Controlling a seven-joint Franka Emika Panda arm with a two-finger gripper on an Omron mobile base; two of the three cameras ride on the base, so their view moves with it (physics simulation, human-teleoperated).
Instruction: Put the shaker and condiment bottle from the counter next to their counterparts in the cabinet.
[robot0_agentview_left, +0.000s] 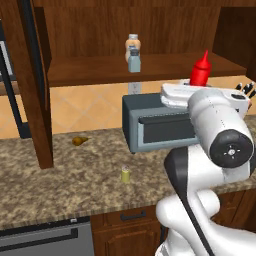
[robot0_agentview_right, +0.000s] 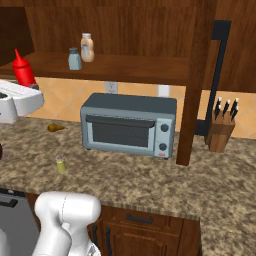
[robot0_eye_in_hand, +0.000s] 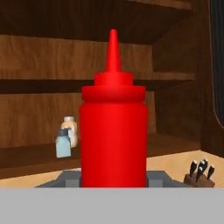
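The red condiment bottle (robot0_agentview_left: 201, 70) (robot0_agentview_right: 23, 69) stands upright in my gripper (robot0_agentview_left: 194, 86) (robot0_agentview_right: 31, 87), held in the air in front of the cabinet shelf (robot0_agentview_left: 90, 71) (robot0_agentview_right: 145, 68). In the hand view the condiment bottle (robot0_eye_in_hand: 113, 131) fills the middle and my fingertips show on either side of it. On the shelf stand the grey-blue shaker (robot0_agentview_left: 134, 61) (robot0_agentview_right: 75, 59) (robot0_eye_in_hand: 63, 142) and, just behind it, the tan bottle (robot0_agentview_left: 132, 43) (robot0_agentview_right: 87, 47) (robot0_eye_in_hand: 71, 127). The small yellow-green shaker (robot0_agentview_left: 125, 174) (robot0_agentview_right: 61, 165) stands alone on the granite counter (robot0_agentview_left: 55, 185) (robot0_agentview_right: 150, 182).
A grey toaster oven (robot0_agentview_left: 155, 127) (robot0_agentview_right: 129, 125) sits on the counter under the shelf. A knife block (robot0_agentview_right: 221, 126) (robot0_eye_in_hand: 199, 175) stands to the right. An open cabinet door hangs above the counter. A small brown object (robot0_agentview_left: 80, 141) (robot0_agentview_right: 55, 127) lies near the wall.
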